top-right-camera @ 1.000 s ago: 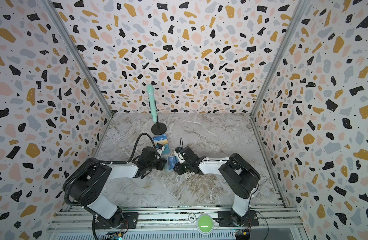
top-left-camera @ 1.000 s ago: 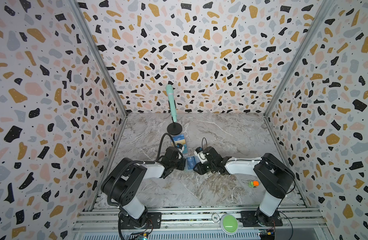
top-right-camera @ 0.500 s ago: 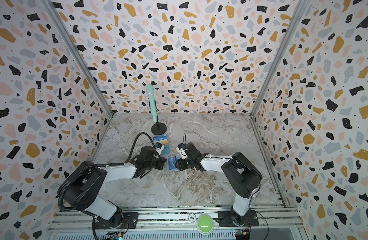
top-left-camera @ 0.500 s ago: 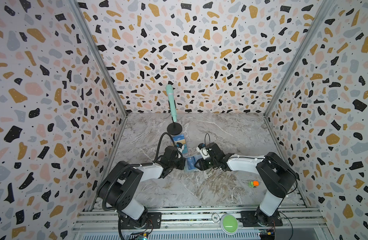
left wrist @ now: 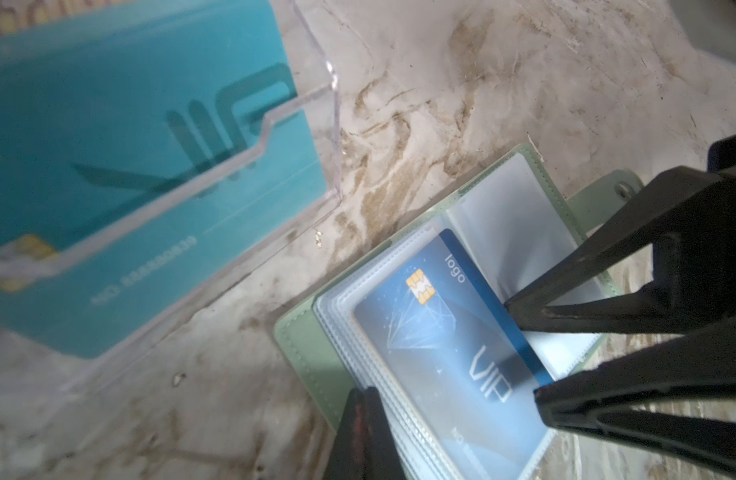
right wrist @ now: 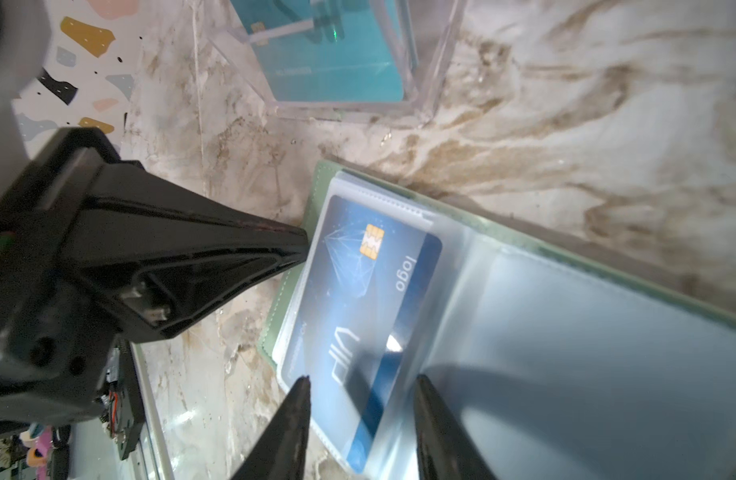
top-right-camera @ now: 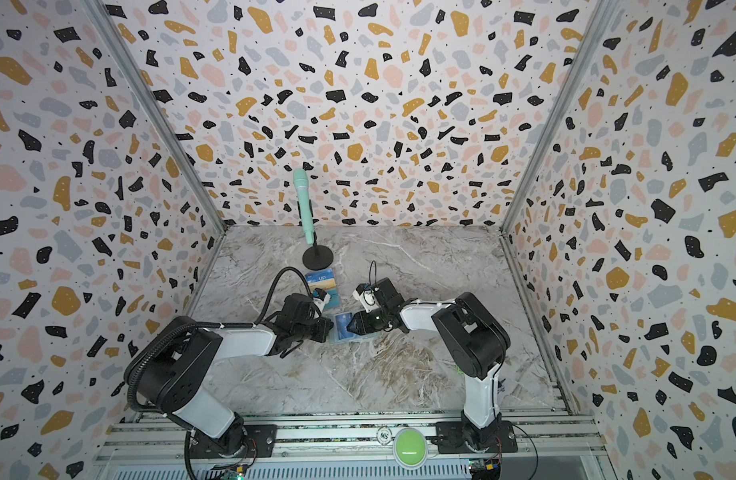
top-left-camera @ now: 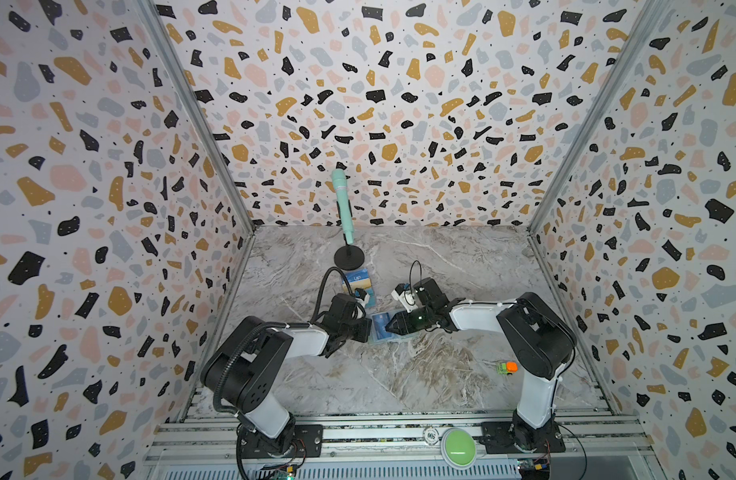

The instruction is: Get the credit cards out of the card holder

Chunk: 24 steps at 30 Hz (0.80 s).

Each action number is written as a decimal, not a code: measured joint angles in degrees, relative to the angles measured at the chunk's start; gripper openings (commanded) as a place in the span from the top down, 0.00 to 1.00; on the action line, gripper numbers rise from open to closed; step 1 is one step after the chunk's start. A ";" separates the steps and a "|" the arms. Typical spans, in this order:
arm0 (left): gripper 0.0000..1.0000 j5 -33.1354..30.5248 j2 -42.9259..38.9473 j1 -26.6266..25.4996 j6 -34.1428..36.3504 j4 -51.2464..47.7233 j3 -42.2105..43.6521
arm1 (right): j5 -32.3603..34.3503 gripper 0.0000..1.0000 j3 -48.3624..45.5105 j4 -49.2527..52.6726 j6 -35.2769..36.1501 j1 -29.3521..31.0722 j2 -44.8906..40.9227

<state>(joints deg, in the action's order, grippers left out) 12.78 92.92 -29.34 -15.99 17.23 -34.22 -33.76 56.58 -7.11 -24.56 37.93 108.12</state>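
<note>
Marbled tabletop (top-left-camera: 399,374), speckled terrazzo walls (top-left-camera: 108,166), and we're straight into the action. The mint-green card holder (top-left-camera: 393,337) lies open and flat at the centre of the table, between the two arms, and we see it in both top views (top-right-camera: 358,338).

We can see the dark blue card (left wrist: 432,345) sitting in the top sleeve of the half nearer the left arm, chip and "VIP" facing up. A strip of deeper blue along its fold-side edge shows bare of the plastic.

Left gripper (right wrist: 293,247): jaws pressed fully together with nothing between them, tip planted at the holder's outer edge. In its own wrist view (left wrist: 366,428) it sits on the sleeve stack right beside the card.

Right gripper (right wrist: 362,377) reaches in from the opposite side, jaws partly apart and nothing held. Its fingertips (left wrist: 511,307) are at that bare blue edge near the fold. Whether they actually touch the card, we can't tell.

Just behind the holder stands a clear stand (left wrist: 333,124) with a teal card (left wrist: 129,145) in it. Farther back we have a mint microphone (top-left-camera: 342,203) on a round black base.
</note>
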 measured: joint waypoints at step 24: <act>1.00 -1.51 -0.90 -0.37 1.60 -0.07 0.72 | -13.55 0.63 -1.42 -9.27 -8.20 -2.62 3.85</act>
<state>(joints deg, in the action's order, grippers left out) 11.27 92.03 -29.71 -14.39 17.17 -33.50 -47.31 55.16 -16.38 -32.75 35.31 111.96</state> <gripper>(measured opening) 0.048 0.376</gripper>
